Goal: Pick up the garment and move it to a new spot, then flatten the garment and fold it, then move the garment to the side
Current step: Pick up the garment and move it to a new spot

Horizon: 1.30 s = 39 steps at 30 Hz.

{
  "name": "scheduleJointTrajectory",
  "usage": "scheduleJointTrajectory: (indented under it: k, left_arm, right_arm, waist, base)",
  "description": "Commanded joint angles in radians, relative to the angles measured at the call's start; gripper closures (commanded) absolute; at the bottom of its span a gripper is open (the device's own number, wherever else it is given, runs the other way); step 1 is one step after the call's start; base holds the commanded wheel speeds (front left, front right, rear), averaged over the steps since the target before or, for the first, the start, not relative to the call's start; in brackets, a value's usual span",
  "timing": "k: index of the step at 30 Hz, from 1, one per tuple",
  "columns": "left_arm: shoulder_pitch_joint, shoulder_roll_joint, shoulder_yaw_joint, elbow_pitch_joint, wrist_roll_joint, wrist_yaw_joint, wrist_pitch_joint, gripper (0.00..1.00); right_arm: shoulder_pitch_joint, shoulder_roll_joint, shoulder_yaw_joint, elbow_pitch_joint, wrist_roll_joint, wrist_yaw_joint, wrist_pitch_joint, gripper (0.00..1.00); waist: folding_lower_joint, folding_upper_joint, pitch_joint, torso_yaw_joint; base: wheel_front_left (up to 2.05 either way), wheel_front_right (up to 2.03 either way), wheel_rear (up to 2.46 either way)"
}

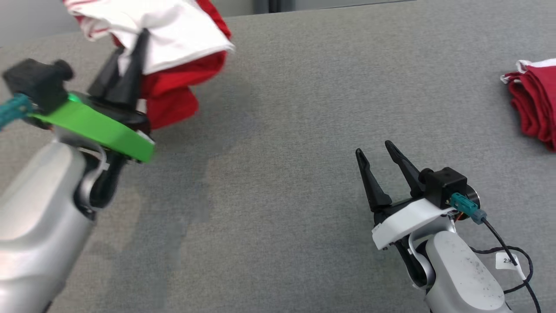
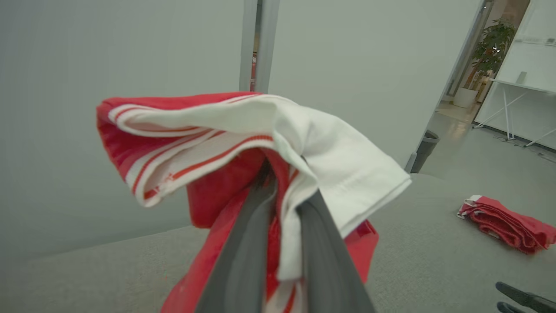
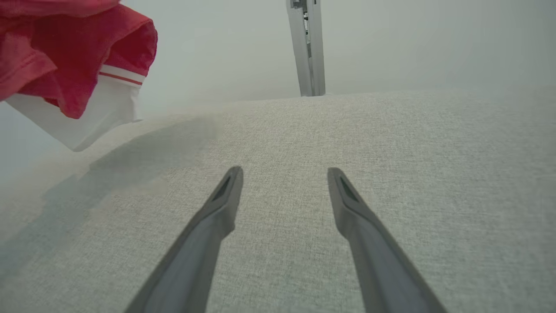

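The left fingers [image 1: 130, 69] are pinching almost shut on the red and white garment [image 1: 182, 39] at the far left, holding it bunched above the bench [image 1: 304, 108]. The cloth is draping over their tips, its length hanging downward. The right fingers [image 1: 369, 182] are standing wide apart at the near right, gripping nothing. A folded red cloth [image 1: 534, 104] is lying at the far right.

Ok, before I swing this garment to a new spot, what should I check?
1. Left claw shut on the red-and-white cloth garment: ok.
2. Garment hanging clear of the grey fabric table: ok.
3. Right claw open and empty: ok.
4. Middle of table bare for set-down: ok.
5. Folded red cloth pile at far right, apart from that spot: ok.
6. Depth of the pinch: cannot tell, folds hide it.
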Motion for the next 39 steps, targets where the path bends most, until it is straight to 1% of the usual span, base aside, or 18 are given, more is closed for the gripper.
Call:
scheduleJointTrajectory:
  k: [1,6,9,10,11,12,14,17,21,23,25,27,29,32,35,39]
  left_arm:
    - [0.027,-0.030,-0.010,-0.009,0.005,0.000,-0.003,1.00]
    - [0.088,-0.124,-0.078,0.020,-0.003,0.000,-0.003,1.00]
    - [0.132,-0.161,-0.111,0.059,0.006,0.000,-0.003,1.00]
    - [0.146,-0.173,-0.122,0.085,0.010,0.000,-0.003,0.96]
    - [0.158,-0.182,-0.129,0.110,0.010,0.000,-0.003,0.51]
    - [0.170,-0.193,-0.128,0.135,0.009,0.001,-0.003,0.00]
    - [0.190,-0.201,-0.107,0.182,0.037,0.001,-0.003,0.00]
    - [0.243,-0.208,-0.046,0.232,0.086,0.001,-0.003,0.00]
    - [0.322,-0.205,0.066,0.258,0.156,0.001,-0.003,0.00]
    - [0.360,-0.201,0.131,0.255,0.210,0.001,-0.003,0.00]
    - [0.404,-0.206,0.222,0.249,0.274,0.001,-0.003,0.00]
    - [0.453,-0.223,0.307,0.237,0.346,0.011,-0.003,0.00]
    - [0.503,-0.240,0.390,0.215,0.425,0.029,-0.003,0.00]
    - [0.586,-0.282,0.502,0.174,0.533,0.049,-0.003,0.00]
    - [0.655,-0.330,0.586,0.139,0.602,0.051,-0.003,0.00]
    - [0.740,-0.402,0.671,0.112,0.671,0.033,-0.003,0.00]
  right_arm:
    - [0.018,-0.004,0.000,-0.007,0.009,-0.002,0.000,0.00]
    - [0.031,-0.004,0.020,-0.017,0.030,-0.002,0.000,0.00]
    - [0.035,-0.004,0.022,-0.020,0.036,-0.002,0.000,0.00]
    - [0.038,-0.004,0.024,-0.020,0.036,-0.002,0.000,0.00]
    - [0.041,-0.003,0.024,-0.019,0.037,-0.002,0.000,0.00]
    - [0.044,-0.003,0.023,-0.019,0.038,-0.002,0.000,0.00]
    - [0.051,-0.004,0.021,-0.017,0.039,-0.002,0.000,0.00]
    - [0.055,-0.004,0.011,-0.017,0.039,-0.002,0.000,0.00]
    - [0.067,-0.003,0.007,-0.012,0.047,-0.002,0.000,0.00]
    - [0.072,-0.004,0.003,-0.007,0.049,-0.002,0.000,0.00]
    - [0.080,-0.004,-0.002,0.000,0.046,-0.002,0.000,0.00]
    - [0.087,-0.004,-0.010,0.007,0.041,-0.002,0.000,0.00]
    - [0.098,-0.004,-0.018,0.017,0.033,-0.002,0.000,0.00]
    - [0.114,-0.004,-0.029,0.033,0.027,-0.002,0.000,0.00]
    - [0.134,-0.004,-0.041,0.050,0.026,-0.002,0.000,0.00]
    - [0.162,-0.004,-0.056,0.072,0.025,-0.002,0.000,0.00]
  waist:
    - [0.0000,-0.0001,-0.026,-0.065]
    - [0.0000,-0.0001,-0.026,-0.129]
    - [0.0000,-0.0001,-0.029,-0.151]
    - [0.0000,-0.0001,-0.031,-0.156]
    - [0.0000,-0.0001,-0.033,-0.160]
    - [0.0000,-0.0001,-0.036,-0.162]
    - [0.0000,-0.0001,-0.040,-0.164]
    - [0.0000,-0.0001,-0.050,-0.159]
    - [0.0000,-0.0001,-0.073,-0.136]
    - [0.0000,-0.0001,-0.083,-0.121]
    - [0.0000,-0.0001,-0.099,-0.105]
    - [0.0000,-0.0001,-0.115,-0.090]
    - [0.0000,-0.0001,-0.132,-0.077]
    - [0.0000,-0.0001,-0.157,-0.061]
    - [0.0000,-0.0001,-0.176,-0.048]
    - [0.0000,-0.0001,-0.197,-0.032]
  base:
    - [0.00,0.00,0.00]
    - [0.00,0.00,0.00]
    - [0.00,0.00,0.00]
    - [0.00,0.00,0.00]
    - [0.00,0.00,0.00]
    - [0.00,0.00,0.00]
    - [0.00,0.00,0.00]
    - [0.00,0.00,0.00]
    - [0.00,0.00,0.00]
    - [0.00,0.00,0.00]
    - [0.00,0.00,0.00]
    - [0.00,0.00,0.00]
    - [0.00,0.00,0.00]
    - [0.00,0.00,0.00]
    - [0.00,0.00,0.00]
    - [0.00,0.00,0.00]
